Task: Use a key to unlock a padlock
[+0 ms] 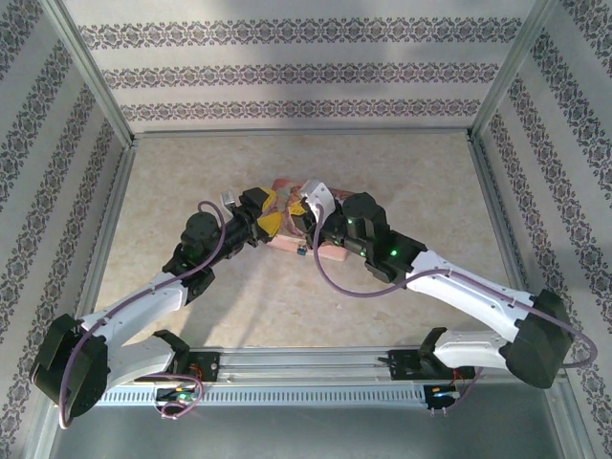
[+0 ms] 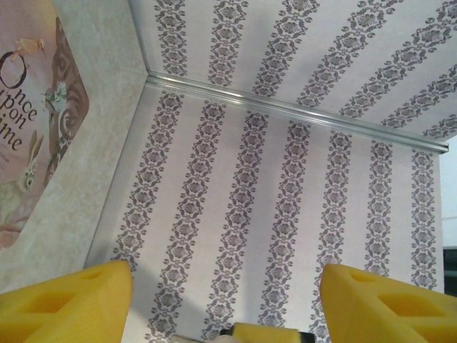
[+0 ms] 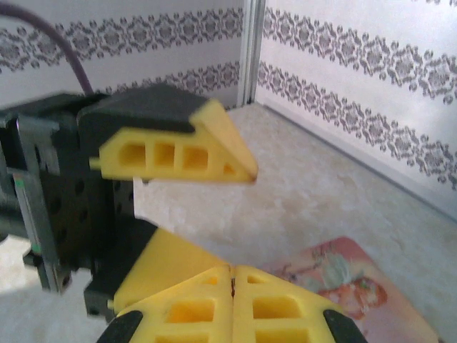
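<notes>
1. Left jaws. Left of centre in the overhead view, my left jaws stand apart and hold nothing. In the left wrist view their yellow fingers (image 2: 64, 304) sit in the lower corners of the frame with patterned wall between them (the pink box (image 2: 32, 121) lies at the upper left).

2. Padlock. I take the small blue speck at the near edge of the pink box, centre of the overhead view, for the padlock (image 1: 301, 251). It appears to hang at the near side of the box, just below both sets of jaws.

3. Right jaws. These are closed, fingers (image 3: 278, 307) pressed flat together at the bottom of the right wrist view. A thin dark line at their seam may be the key (image 3: 232, 284); I cannot tell for certain.

4. Step in hand (my judgement): bringing the right jaws to the open left jaws for a handover.

5. Next move: bring the right jaws in between the left jaws, close the left jaws there, then open the right jaws.
</notes>
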You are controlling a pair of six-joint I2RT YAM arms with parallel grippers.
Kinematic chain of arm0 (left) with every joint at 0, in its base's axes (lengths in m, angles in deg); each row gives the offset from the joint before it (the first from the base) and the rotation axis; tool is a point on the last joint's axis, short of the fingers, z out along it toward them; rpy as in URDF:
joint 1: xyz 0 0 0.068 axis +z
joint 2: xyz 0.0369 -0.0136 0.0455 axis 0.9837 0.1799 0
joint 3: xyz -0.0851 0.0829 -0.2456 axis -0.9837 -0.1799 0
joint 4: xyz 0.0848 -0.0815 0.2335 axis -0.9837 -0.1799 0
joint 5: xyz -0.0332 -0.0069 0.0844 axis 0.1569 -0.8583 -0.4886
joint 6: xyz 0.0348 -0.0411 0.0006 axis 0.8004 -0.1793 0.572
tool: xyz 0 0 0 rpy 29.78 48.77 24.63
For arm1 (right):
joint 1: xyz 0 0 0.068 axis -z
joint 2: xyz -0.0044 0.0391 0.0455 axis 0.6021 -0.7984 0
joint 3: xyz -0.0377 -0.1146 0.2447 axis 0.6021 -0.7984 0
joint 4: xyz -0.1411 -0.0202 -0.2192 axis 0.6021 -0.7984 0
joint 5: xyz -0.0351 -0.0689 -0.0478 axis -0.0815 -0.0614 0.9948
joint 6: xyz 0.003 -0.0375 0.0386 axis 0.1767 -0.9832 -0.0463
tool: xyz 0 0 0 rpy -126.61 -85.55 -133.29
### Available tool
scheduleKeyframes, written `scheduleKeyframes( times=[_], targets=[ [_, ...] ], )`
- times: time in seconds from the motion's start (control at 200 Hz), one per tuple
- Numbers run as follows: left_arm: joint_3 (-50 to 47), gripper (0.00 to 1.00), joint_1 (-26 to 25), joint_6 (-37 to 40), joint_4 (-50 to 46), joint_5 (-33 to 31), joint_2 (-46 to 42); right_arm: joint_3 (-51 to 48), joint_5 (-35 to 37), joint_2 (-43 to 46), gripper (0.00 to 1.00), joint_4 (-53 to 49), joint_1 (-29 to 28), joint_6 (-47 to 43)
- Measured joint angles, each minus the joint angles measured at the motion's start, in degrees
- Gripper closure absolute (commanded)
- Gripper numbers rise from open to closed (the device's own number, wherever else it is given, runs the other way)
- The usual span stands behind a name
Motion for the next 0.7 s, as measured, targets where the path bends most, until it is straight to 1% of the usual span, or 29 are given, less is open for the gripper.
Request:
scheduleKeyframes(
  times=[0.23, 0.525, 0.7],
  targets=[
    [0.02, 0.31, -1.49, -1.64, 0.22, -1.44, 0.0, 3.89, -1.62, -4.92, 1.0, 4.0, -1.46, 0.02],
    [0.0, 0.4, -1.62, -3.93, 2.62, -6.14, 0.0, 4.98, -1.66, -7.21, 1.0, 6.78, -2.08, 0.92],
    [-0.07, 0.45, -1.99, -5.18, 3.78, -7.82, 0.0, 4.98, -1.64, -7.61, 1.0, 7.3, -2.43, 1.53]
  ],
)
